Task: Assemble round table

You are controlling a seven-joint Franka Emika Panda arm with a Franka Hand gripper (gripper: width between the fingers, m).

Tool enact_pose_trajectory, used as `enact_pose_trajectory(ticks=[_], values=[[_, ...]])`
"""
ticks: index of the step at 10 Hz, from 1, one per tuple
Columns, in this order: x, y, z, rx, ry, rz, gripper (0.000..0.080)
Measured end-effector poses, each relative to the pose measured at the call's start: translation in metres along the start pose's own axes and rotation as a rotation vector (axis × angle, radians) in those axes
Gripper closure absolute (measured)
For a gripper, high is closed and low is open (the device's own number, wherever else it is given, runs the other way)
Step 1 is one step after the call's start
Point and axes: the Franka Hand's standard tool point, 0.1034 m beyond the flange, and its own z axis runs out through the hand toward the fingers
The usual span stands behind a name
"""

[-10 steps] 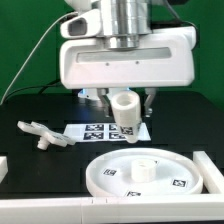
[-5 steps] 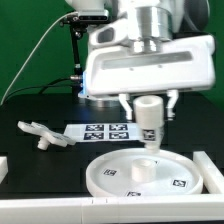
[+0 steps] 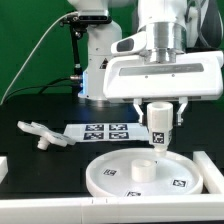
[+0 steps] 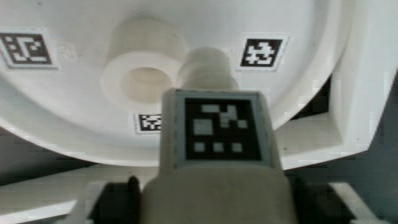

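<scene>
A small white branched foot lies on the black table at the exterior view's left, near the marker board. The white rimmed disc lies in front, hub up, with black-and-white tags. Above the disc, to the right of the hub, the gripper has its fingers clamped on the upright, tagged leg.

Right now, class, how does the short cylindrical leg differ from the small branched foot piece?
The leg is a plain cylinder; the foot piece is branched. The leg stands upright in the gripper, above the round disc; the foot piece lies on the black table, untouched. Both are white.
</scene>
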Motion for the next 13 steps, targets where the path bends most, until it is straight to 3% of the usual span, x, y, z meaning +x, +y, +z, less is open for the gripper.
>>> enact_pose_trajectory(ticks=[2,6,13], values=[[-0.002,0.008,0.003,-0.014,-0.01,-0.05,0.0393],[0.02,0.024,0.006,-0.026,0.011,-0.052,0.0393],[0.005,0.025,0.019,-0.041,0.002,-0.073,0.0393]])
